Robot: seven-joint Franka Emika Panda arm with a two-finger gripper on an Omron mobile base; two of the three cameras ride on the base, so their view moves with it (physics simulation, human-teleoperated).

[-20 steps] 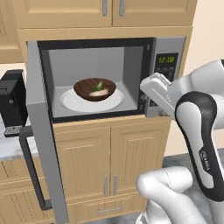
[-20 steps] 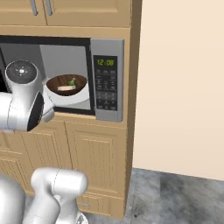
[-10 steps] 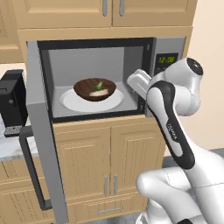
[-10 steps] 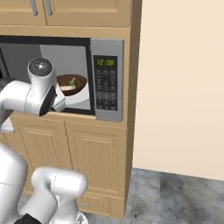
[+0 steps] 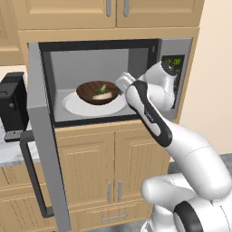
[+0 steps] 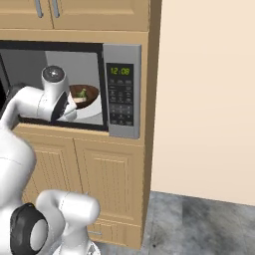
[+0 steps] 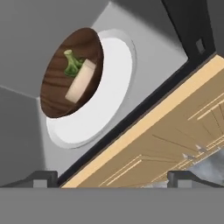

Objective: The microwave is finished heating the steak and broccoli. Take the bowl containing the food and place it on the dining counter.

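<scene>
Swinging left, our arm brought the gripper [image 5: 123, 81] from beside the microwave [image 5: 174, 77] panel to its open mouth, jaws spread wide and empty. We judged the grasp near: bowl [image 5: 98, 92] on the turntable [image 5: 77, 106], untouched.

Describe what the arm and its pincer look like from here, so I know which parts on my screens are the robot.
The glossy white, rounded arm has bulky tubular links, dark grey bands at its joints and a round grey cap on one joint. Faint dark lettering runs along the forearm. No cables show. The pincer ends in two small, dark, blocky finger tips.
</scene>
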